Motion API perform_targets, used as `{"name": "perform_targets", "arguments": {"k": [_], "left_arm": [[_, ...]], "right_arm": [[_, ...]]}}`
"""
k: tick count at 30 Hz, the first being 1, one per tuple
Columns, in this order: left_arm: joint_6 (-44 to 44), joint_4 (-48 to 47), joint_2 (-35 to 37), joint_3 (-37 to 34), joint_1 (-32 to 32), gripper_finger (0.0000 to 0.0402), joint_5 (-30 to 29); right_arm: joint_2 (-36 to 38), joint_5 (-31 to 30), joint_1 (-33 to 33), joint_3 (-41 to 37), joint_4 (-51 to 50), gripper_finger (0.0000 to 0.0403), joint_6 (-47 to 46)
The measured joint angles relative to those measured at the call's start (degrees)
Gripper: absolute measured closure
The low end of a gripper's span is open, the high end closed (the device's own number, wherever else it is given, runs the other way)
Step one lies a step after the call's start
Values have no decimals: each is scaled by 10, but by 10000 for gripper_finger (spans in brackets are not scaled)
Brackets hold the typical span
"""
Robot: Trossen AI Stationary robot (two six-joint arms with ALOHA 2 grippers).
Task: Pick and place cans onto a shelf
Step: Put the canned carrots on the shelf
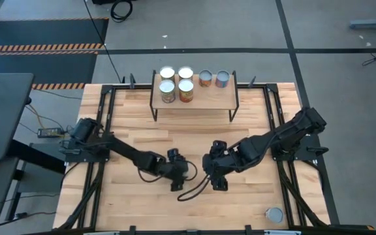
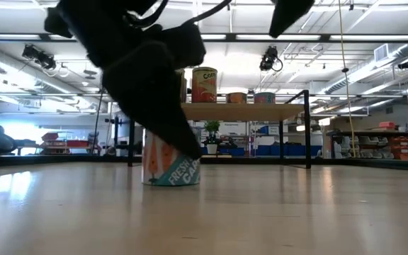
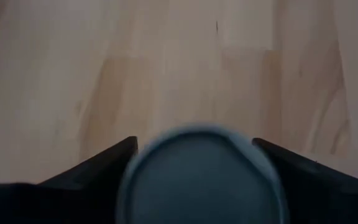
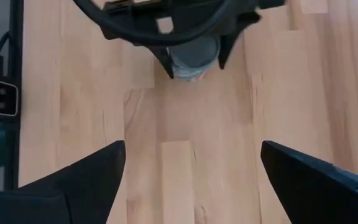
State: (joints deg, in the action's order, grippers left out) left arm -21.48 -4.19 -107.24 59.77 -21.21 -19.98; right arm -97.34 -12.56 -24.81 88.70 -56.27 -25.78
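The left end effector [image 1: 178,185] is sitting low near the middle of the surface [image 1: 136,124], toward 6 o'clock from the shelf [image 1: 207,98]. Its two fingers [image 3: 98,165] are standing open, one on each side of a can [image 3: 201,174], but they are not squeezing it. The can is standing upright on the surface, and the low view is showing its orange and blue label [image 2: 170,166].

The right end effector [image 1: 222,184] is moving just beside it, toward 3 o'clock, with its fingers spread wide and holding nothing.

Six cans are already sitting on the shelf at 12 o'clock. One more can [image 1: 275,214] is standing alone near 5 o'clock by the surface's edge.

I think the can is hard and stiff, so it will not squash. Its round sides are smooth and could slip. It may be a bit heavy if full. The best place to hold it is around the middle of its sides.

The arm is hiding part of the can in the low view. From above, the can is hidden under the end effector.
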Motion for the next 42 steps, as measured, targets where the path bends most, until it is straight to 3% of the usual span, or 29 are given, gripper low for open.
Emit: {"name": "perform_targets", "arguments": {"k": [9, 15, 21, 32, 36, 42], "left_arm": [[9, -14, 23, 9, 29, 90, 37], [8, -60, 131, 9, 17, 90, 41], [-53, -202, 254, 9, -5, 90, -19], [-219, -500, 406, 9, -31, 90, -69], [-254, -561, 436, 9, -35, 90, -83], [-270, -595, 448, 9, -35, 90, -97]], "right_arm": [[0, 5, -2, -73, 105, 20, 27], [-1, -13, -3, -135, 249, 20, 73], [-21, -38, 31, -160, 384, 20, 133], [-145, 58, 111, -96, 434, 20, 207], [-174, 112, 125, -96, 439, 20, 211], [-195, 123, 129, -95, 447, 20, 219]]}}
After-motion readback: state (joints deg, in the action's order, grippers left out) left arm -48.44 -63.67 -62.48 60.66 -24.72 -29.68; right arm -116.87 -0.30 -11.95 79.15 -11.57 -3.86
